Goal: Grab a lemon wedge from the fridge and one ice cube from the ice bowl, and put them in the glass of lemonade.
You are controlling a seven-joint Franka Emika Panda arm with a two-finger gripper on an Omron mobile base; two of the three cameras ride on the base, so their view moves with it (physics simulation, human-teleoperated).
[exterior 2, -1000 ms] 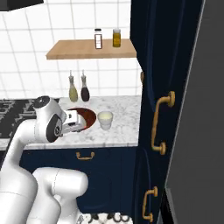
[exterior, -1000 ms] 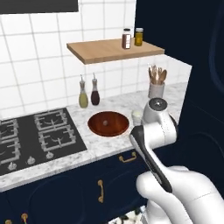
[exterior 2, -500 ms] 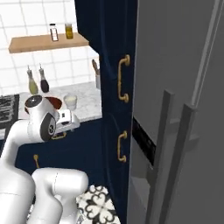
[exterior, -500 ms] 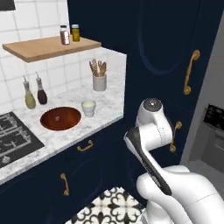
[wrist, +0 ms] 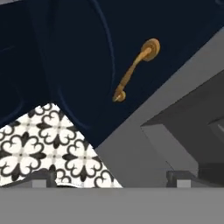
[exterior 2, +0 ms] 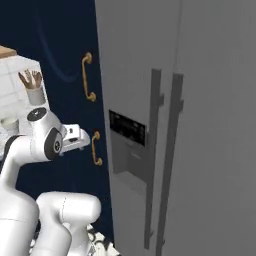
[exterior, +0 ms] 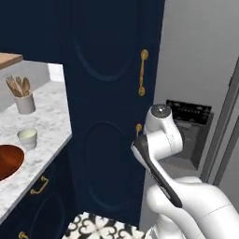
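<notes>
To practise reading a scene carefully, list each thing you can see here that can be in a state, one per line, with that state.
fridge: both doors shut.
tall navy cabinet: doors shut.
glass of lemonade: upright on the counter.
ice bowl: upright on the counter.
utensil holder: upright, with wooden utensils in it.
gripper: open, holding nothing.

The fridge [exterior 2: 200, 100] is showing plain grey metal with a black dispenser panel [exterior 2: 127, 129]. The tall cabinet [exterior: 107, 93] is looking deep navy, its handles [exterior: 142, 72] gold. The floor tiles [wrist: 48, 144] are carrying a black-and-white floral pattern.
</notes>
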